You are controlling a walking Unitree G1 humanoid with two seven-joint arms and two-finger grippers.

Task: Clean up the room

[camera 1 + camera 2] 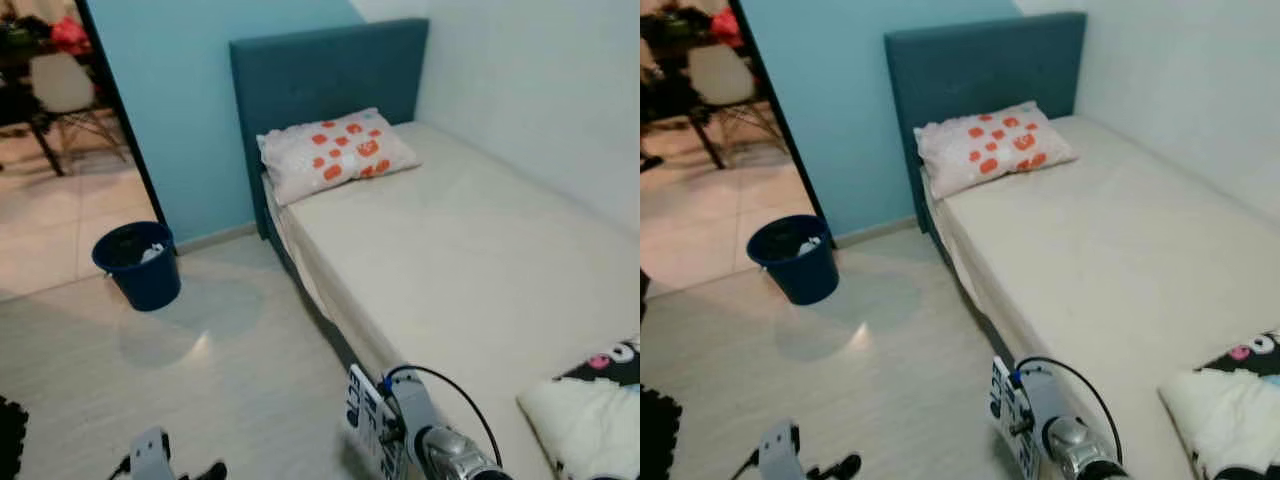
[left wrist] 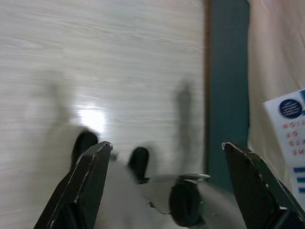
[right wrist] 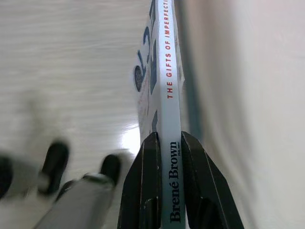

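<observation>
A white book [image 3: 167, 90] with red and blue lettering stands clamped by its spine between my right gripper's [image 3: 167, 143] fingers. In the eye views the same book [image 1: 366, 420] hangs low at the bed's near edge, held by my right arm [image 1: 440, 440]. My left gripper [image 2: 167, 157] is open over the pale floor, nothing between its fingers; its arm [image 1: 150, 458] shows at the bottom left. A pillow with orange spots [image 1: 335, 152] lies at the head of the bed [image 1: 470, 250]. A dark blue bucket [image 1: 140, 265] with something pale inside stands on the floor by the blue wall.
A white and black cushion [image 1: 590, 410] lies on the bed's near right corner. The teal headboard [image 1: 330, 70] stands against the wall. A doorway at the left opens on a tiled room with a chair [image 1: 65, 95]. A black object [image 1: 10, 435] sits at the lower left.
</observation>
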